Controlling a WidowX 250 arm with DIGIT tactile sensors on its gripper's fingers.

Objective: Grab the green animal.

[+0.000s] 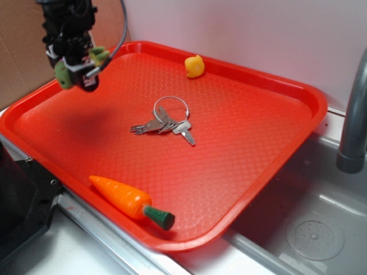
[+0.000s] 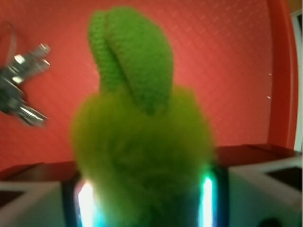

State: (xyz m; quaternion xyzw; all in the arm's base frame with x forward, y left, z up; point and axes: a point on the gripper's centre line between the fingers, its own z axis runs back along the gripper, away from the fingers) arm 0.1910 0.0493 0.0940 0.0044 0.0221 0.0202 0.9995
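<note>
The green animal hangs in the air above the far left corner of the red tray, held in my gripper, which is shut on it. Green limbs stick out on both sides of the fingers. In the wrist view the fuzzy yellow-green body fills the space between the two pads, and a darker knitted limb points up over it. The fingertips show on either side of the toy.
A ring of keys lies mid-tray, also seen in the wrist view as keys at left. A yellow rubber duck sits at the far rim. An orange carrot lies at the near edge. A sink and faucet are right.
</note>
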